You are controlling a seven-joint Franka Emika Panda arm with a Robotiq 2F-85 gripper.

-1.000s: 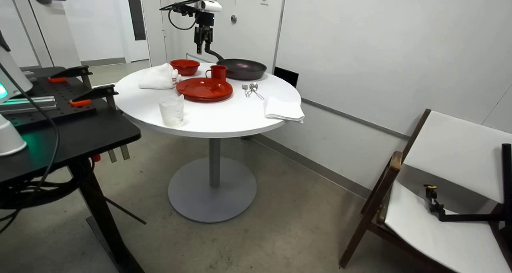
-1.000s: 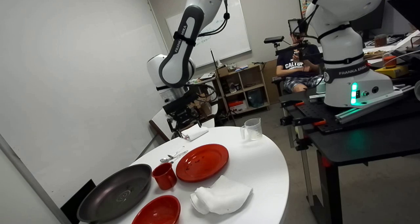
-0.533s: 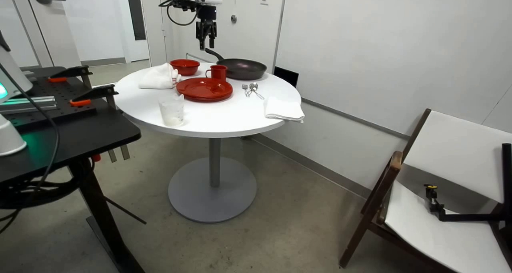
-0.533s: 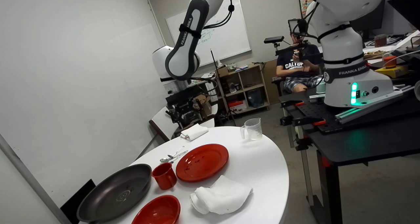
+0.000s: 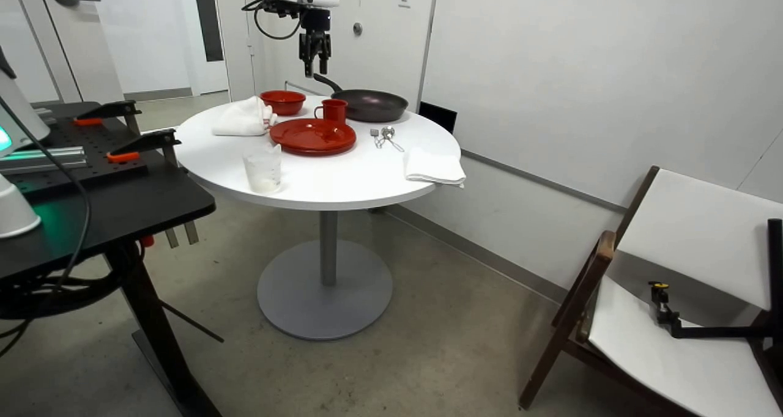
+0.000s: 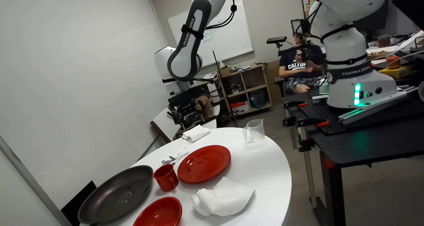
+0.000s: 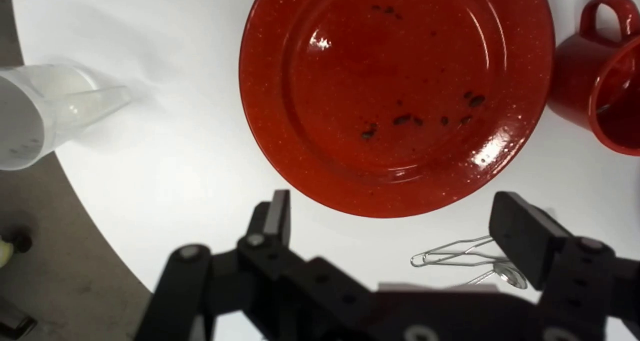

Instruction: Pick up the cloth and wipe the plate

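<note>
A red plate [image 5: 313,134] with dark specks lies on the round white table; it also shows in an exterior view [image 6: 204,164] and in the wrist view [image 7: 395,81]. A white folded cloth [image 5: 434,167] lies at the table edge, also in an exterior view [image 6: 196,133]. A second white cloth [image 6: 225,197] [image 5: 243,118], bunched up, lies on the other side of the plate. My gripper [image 7: 392,201] is open and empty, its fingers wide apart. It hangs above the table in both exterior views [image 5: 315,68] [image 6: 190,121]. Neither cloth is clearly visible in the wrist view.
A red mug [image 6: 166,178], a red bowl [image 6: 159,212] and a dark frying pan [image 6: 117,194] stand close together. Wire-handled utensils [image 7: 460,256] lie beside the plate. A clear measuring cup [image 7: 50,111] stands near the table edge. A wall [image 5: 550,99] rises behind the table.
Over the first half second my gripper rose a little, shifting slightly right in both exterior views and uncovering the folded cloth. Since then it has hardly moved. The objects have not moved.
</note>
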